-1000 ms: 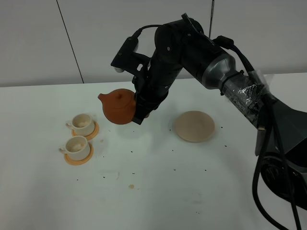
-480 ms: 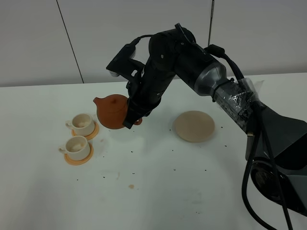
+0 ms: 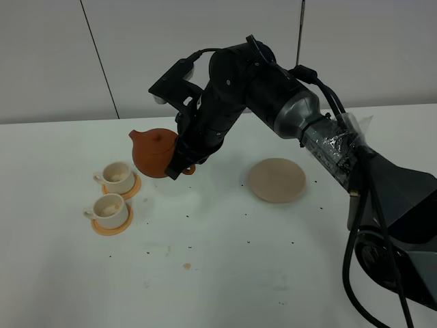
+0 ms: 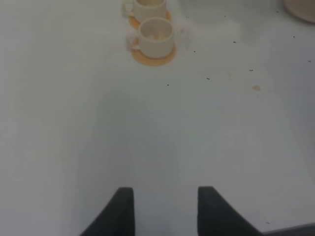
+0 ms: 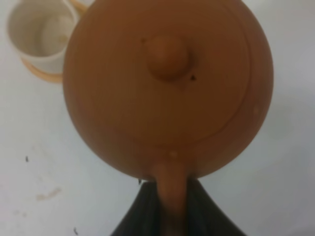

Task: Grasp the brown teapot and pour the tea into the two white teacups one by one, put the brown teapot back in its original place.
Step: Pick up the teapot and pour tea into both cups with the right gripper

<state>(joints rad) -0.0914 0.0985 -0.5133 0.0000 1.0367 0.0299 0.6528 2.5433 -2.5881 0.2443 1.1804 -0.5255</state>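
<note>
Right hand (image 3: 179, 164) clamped on the loop handle of the brown teapot (image 3: 153, 152), dark fingers on either side of the handle in my wrist view; pot lifted clear of the white tabletop (image 3: 225, 273), sitting close to level, knobbed lid (image 5: 168, 56) in place, spout aimed toward the cups. Pot hangs just beside the farther teacup (image 3: 117, 176) in the high view; from the right wrist one cup shows beyond the pot's edge on the spout side. Nearer teacup (image 3: 108, 208) sits just in front of the first, each upright on its own orange saucer (image 3: 113, 225). Tan coaster (image 3: 276, 180) lies bare, well apart from the cups, on the other side of the arm. Left hand (image 4: 165, 206) holds nothing, fingers parted, high over plain tabletop with the cups far ahead of it. Dark specks (image 3: 247, 241) and a small brownish stain (image 3: 186, 265) scattered on the surface.
</note>
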